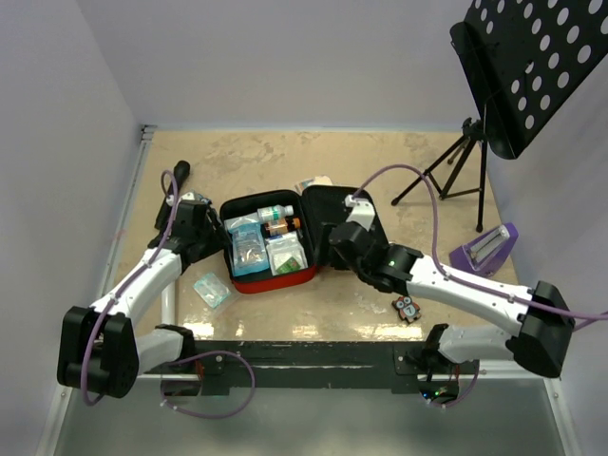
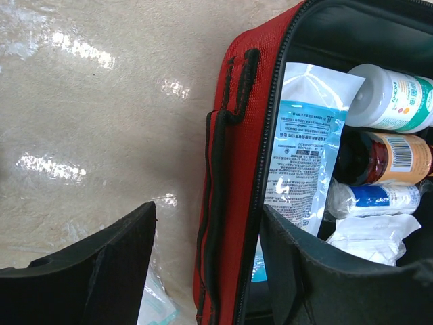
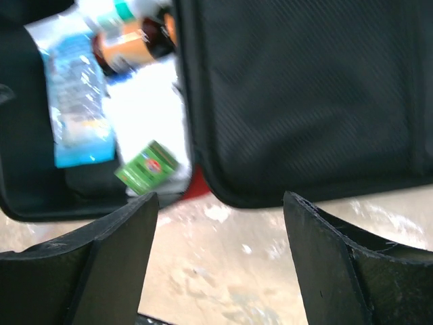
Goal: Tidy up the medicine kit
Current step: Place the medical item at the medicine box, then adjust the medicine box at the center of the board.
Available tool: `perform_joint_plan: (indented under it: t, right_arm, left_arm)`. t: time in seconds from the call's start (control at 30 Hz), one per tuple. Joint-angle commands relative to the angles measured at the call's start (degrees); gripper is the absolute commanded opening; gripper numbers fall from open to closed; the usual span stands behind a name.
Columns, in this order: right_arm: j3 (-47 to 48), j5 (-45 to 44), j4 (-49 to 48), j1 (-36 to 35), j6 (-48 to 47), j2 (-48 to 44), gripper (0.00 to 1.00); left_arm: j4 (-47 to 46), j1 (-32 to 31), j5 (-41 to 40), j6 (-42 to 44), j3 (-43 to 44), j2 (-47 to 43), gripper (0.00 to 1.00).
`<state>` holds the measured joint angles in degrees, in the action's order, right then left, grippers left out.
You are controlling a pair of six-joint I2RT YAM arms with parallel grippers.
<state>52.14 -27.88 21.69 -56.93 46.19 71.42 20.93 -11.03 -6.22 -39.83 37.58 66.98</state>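
The red medicine kit (image 1: 275, 282) lies open mid-table, its black-lined lid (image 1: 328, 204) flat to the right. Inside are a white bottle (image 2: 392, 98), a brown bottle (image 2: 385, 159), a gauze roll (image 2: 375, 198), a clear printed packet (image 2: 301, 149) and a green box (image 3: 147, 167). My left gripper (image 1: 217, 249) is open and straddles the kit's red left wall (image 2: 230, 203), one finger (image 2: 325, 271) inside and the other outside. My right gripper (image 1: 334, 249) is open and empty, over the table by the lid's near edge (image 3: 298, 101).
A clear packet (image 1: 211, 290) lies on the table left of the kit. A small buttoned item (image 1: 407, 308) lies near the right arm. A purple object (image 1: 484, 249) and a music stand's tripod (image 1: 456, 171) stand at the right. A white item (image 1: 313, 182) lies behind the kit.
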Motion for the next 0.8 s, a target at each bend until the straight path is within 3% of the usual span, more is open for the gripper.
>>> perform_joint_plan:
  t: [0.0,0.1,0.2,0.4,0.77]
  right_arm:
    - [-6.6,1.3,-0.4,-0.1,6.5,-6.3,0.78]
    - [-10.2,2.0,-0.3,0.3,10.7,-9.0,0.77]
    - [-15.2,6.2,-6.7,0.9,14.0,-14.6,0.78]
    - [-24.0,11.2,-18.7,1.6,21.2,-21.9,0.89]
    - [-26.0,14.6,-26.3,3.8,23.2,-13.9,0.91]
  left_arm:
    - [-0.6,0.0,-0.3,0.5,1.9,0.3,0.66]
    - [-0.2,0.0,-0.6,0.5,2.0,0.6,0.65]
    - [-0.2,0.0,-0.9,0.5,1.7,0.5,0.65]
    - [-0.2,0.0,-1.1,0.2,0.9,0.1,0.64]
    - [-0.4,0.0,-2.0,-0.2,1.4,2.9,0.64]
